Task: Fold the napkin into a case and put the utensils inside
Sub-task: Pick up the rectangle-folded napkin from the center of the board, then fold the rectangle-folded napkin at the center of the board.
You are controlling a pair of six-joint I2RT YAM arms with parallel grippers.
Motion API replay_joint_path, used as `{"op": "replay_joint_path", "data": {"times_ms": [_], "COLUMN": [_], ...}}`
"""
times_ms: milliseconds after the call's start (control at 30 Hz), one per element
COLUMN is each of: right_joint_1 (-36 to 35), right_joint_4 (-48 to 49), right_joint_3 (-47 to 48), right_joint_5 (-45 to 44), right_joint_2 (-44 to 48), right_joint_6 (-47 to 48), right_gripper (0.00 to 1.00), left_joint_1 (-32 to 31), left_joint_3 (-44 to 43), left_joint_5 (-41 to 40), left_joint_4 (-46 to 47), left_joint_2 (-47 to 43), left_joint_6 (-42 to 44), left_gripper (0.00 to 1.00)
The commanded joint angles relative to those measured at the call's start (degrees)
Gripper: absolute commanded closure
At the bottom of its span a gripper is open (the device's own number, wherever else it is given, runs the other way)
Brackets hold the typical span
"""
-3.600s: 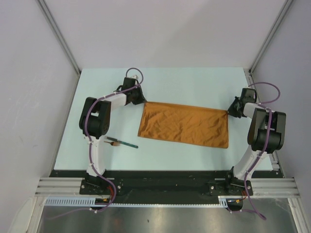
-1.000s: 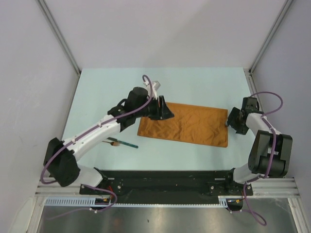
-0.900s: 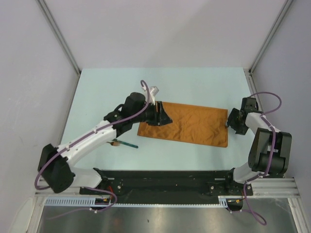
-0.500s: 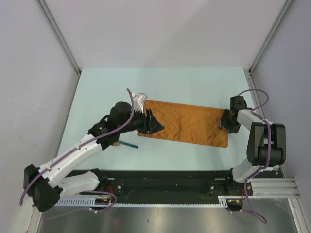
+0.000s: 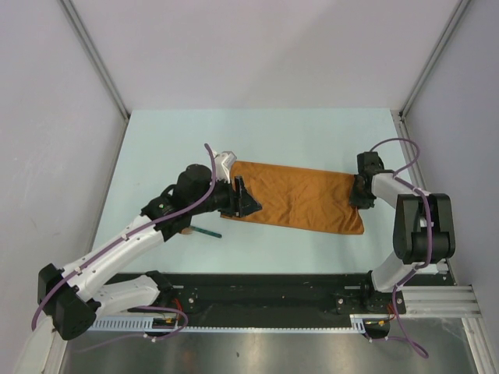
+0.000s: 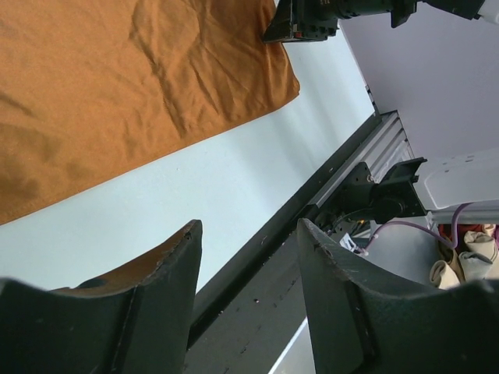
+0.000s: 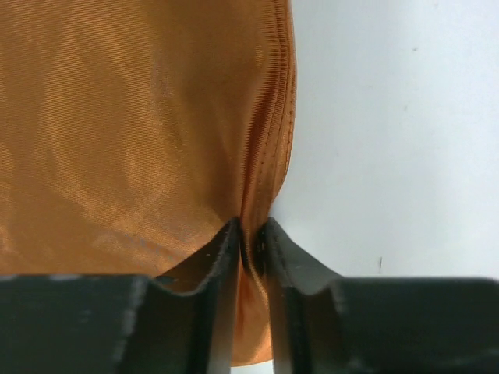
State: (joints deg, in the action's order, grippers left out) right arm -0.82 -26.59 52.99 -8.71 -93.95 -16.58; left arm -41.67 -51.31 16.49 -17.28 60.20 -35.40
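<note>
Near the bench's front-left lie the utensils. Just beyond them the left hand hovers over the napkin's left end, fingers spread, gripping nothing. The napkin lies mid-bench, and at its right edge the right hand pinches the cloth.

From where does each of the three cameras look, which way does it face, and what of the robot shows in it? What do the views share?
Top external: above and behind the robot, facing down on the table; both arms, left gripper, right gripper, napkin, utensils.
Left wrist: on the left arm, facing over the napkin toward the right gripper; its own open fingers below.
Right wrist: close over the napkin's edge, pinched by its own fingers.
Shared: all three see the napkin.
</note>
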Motion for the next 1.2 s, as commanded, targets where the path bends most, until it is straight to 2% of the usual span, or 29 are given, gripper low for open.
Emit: {"op": "replay_joint_path", "data": {"times_ms": [0,200,567,700,867,900,967,1167], "right_joint_1": [-1.11,-0.33,9.42,8.30,0.57,-4.06,-8.56,-24.21], "right_joint_4": [-0.04,-1.18,-4.26,-6.10,-10.66,-11.20,-12.16,-15.68], "right_joint_3": [-1.58,-1.75,-2.28,-0.26,5.61,6.41,9.39,20.64], "right_joint_5": [0.27,-1.22,-4.20,-6.23,-9.31,-9.22,-10.44,-15.28], "right_joint_2": [-2.99,-0.10,11.51,11.86,11.25,10.90,9.23,-2.43], "right_joint_6": [-0.82,-1.26,1.98,3.65,0.33,-0.73,-3.19,-8.02], "right_gripper": [0.80,1.00,1.00,1.00,1.00,1.00,1.00,1.00], "left_joint_1": [0.01,0.10,0.19,0.19,0.54,0.62,0.89,2.56], "left_joint_3": [-0.02,0.51,2.01,1.65,2.18,2.27,2.53,2.97], "left_joint_5": [0.29,-0.41,2.31,2.23,1.97,1.88,1.88,2.58], "left_joint_4": [1.19,1.63,5.94,6.47,6.55,6.64,6.56,6.29], "left_joint_2": [-0.27,0.52,6.32,7.47,8.17,8.17,8.00,7.56], "left_joint_6": [1.12,1.56,-0.90,-1.17,-0.55,-0.38,-0.11,0.50], "left_gripper": [0.43,0.43,0.44,0.44,0.44,0.44,0.44,0.45]}}
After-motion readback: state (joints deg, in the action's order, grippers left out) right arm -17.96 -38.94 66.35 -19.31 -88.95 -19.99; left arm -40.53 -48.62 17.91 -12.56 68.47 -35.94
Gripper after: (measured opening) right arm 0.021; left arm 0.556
